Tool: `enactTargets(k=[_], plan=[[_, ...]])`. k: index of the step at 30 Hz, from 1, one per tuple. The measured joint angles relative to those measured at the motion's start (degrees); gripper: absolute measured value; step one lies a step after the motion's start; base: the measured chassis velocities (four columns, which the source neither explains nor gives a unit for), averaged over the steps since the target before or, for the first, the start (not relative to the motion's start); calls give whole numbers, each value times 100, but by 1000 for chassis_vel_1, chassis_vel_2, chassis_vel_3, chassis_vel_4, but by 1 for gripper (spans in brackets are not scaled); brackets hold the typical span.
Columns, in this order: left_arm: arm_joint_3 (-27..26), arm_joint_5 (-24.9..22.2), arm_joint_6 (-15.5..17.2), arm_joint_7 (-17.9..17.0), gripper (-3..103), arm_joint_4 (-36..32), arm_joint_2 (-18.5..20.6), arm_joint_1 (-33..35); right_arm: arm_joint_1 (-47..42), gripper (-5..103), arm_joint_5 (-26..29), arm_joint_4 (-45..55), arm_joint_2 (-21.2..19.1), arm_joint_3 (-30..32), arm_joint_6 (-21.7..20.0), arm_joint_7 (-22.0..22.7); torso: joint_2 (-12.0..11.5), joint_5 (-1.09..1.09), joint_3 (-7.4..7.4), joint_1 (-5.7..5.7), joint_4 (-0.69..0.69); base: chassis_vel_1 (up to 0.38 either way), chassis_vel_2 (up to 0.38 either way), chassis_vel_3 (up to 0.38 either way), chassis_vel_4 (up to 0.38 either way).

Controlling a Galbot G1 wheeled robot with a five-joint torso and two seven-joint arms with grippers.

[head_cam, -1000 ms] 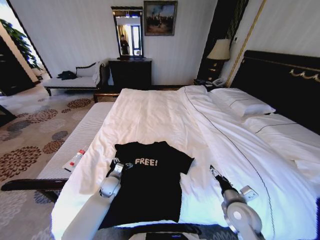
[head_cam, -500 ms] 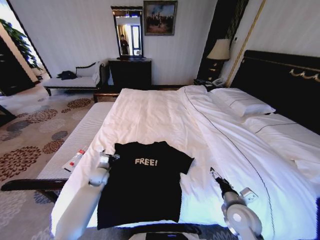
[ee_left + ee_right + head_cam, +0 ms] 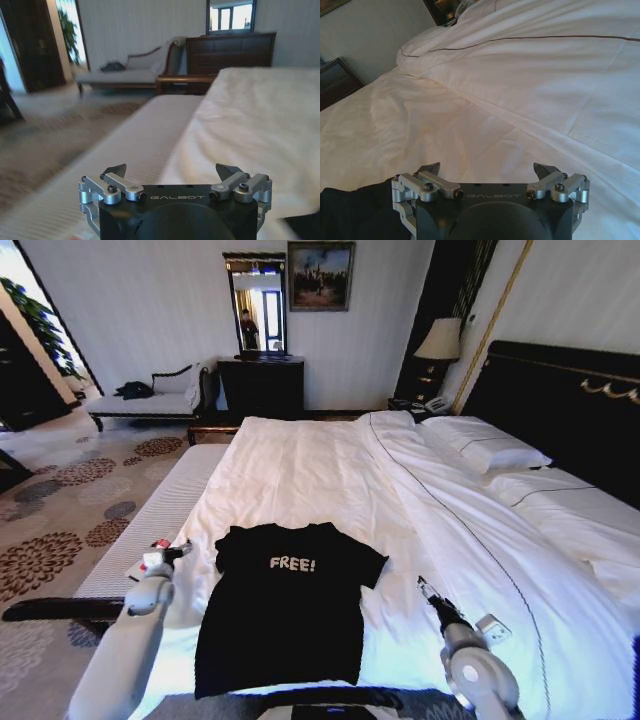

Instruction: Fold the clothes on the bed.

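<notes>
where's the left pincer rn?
In the head view the left pincer is open, off the T-shirt, hovering at the bed's left edge beside the shirt's left sleeve.

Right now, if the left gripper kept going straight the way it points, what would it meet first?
Probably nothing soon: the open left gripper points along the bed's edge over the grey bench, toward the dark dresser far off. Depth is unclear.
</notes>
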Motion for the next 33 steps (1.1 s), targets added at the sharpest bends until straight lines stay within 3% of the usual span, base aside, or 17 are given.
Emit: enactTargets(k=[3,4,7,8,13,19,22,25,28,31,33], plan=[[177,-1824,211,3,100,-154,-300,55,2,100,1,-7,-19,-5,0,17,0,1,0,0,0,0,0,0,0],[177,-1824,211,3,100,-154,-300,55,2,100,1,-7,-19,-5,0,17,0,1,0,0,0,0,0,0,0],[341,-3041,324,28,100,-19,-732,27,-10,100,-1,-21,-21,-13,0,34,0,-1,0,0,-1,0,0,0,0],[371,-3228,349,20,100,43,-856,-1,-16,100,-2,-21,-20,-13,0,39,0,-1,0,0,-1,0,0,0,0],[449,-3404,378,-9,100,190,-1105,-117,-64,100,-3,-20,-38,20,-1,58,0,0,0,0,-1,0,0,0,0],[520,-3357,387,-3,103,282,-1053,-206,-96,100,-13,-22,-17,60,-1,103,0,1,0,0,0,0,0,0,0],[505,-3338,387,9,94,279,-1029,-203,-108,100,-36,-22,1,58,-1,115,0,0,0,0,0,0,0,0,0],[469,-3327,387,16,77,258,-995,-177,-109,100,-52,-21,15,48,-1,124,0,0,0,0,0,0,0,0,0],[452,-3327,387,18,72,261,-971,-171,-106,100,-59,-19,21,44,-1,126,0,0,0,0,0,0,0,0,0],[430,-3356,398,20,56,278,-936,-157,-126,100,-97,-16,41,33,-1,126,0,-1,0,0,0,0,0,0,0],[429,-3356,411,20,56,278,-934,-151,-136,100,-108,-15,46,32,0,126,0,-1,0,0,0,0,0,0,0]])
